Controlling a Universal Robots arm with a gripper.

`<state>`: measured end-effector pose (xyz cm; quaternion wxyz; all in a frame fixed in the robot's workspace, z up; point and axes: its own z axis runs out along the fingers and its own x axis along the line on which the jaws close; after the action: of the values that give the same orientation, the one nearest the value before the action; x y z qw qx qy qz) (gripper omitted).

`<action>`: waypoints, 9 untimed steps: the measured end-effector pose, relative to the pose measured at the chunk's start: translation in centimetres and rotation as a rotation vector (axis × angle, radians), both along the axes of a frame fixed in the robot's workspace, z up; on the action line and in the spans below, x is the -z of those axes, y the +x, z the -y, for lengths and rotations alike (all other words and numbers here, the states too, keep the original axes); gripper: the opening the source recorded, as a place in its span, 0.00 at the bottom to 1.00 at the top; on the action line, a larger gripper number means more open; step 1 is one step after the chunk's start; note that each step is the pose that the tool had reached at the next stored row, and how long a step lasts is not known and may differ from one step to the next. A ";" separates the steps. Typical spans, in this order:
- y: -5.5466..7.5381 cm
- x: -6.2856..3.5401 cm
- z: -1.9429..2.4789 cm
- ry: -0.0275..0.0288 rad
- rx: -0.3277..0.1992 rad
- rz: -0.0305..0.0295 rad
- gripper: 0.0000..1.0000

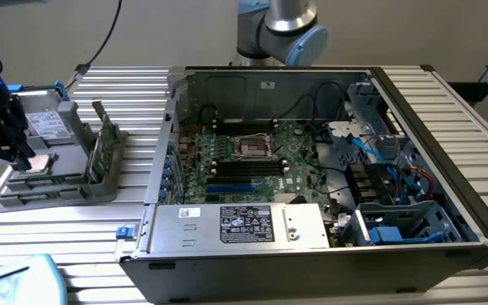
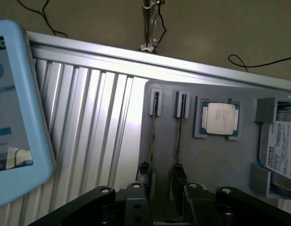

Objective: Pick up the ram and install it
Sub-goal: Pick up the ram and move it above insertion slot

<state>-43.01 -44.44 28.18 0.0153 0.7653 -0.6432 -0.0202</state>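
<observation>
— Hand (image 2: 164,200) state?
— Partly open, nothing gripped; it is poised above the grey holder (image 2: 216,160) on the bench (image 2: 89,117).
— Writing?
— "TOSHIBA" is read on the drive (image 2: 282,146) label.
— And the ram sticks (image 2: 178,136)?
— Two are stood on edge in holder slots.

Two ram sticks (image 2: 152,136) are counted, standing in one grey holder (image 2: 216,160). One processor (image 2: 220,117), one hard drive (image 2: 282,146) and one tablet (image 2: 13,117) are seen. One case (image 1: 269,276) is counted, with one motherboard (image 1: 261,152) and one power supply (image 1: 236,225) inside.
</observation>
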 end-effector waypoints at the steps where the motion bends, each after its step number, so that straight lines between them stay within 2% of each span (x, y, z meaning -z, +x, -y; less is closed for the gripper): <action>1: 0.0 0.18 0.02 0.0003 0.000 -0.0001 0.34; 9: 0.1 1.63 0.20 0.0032 0.000 -0.0001 0.34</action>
<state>-42.90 -44.64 26.55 0.0141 0.7653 -0.6432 -0.0213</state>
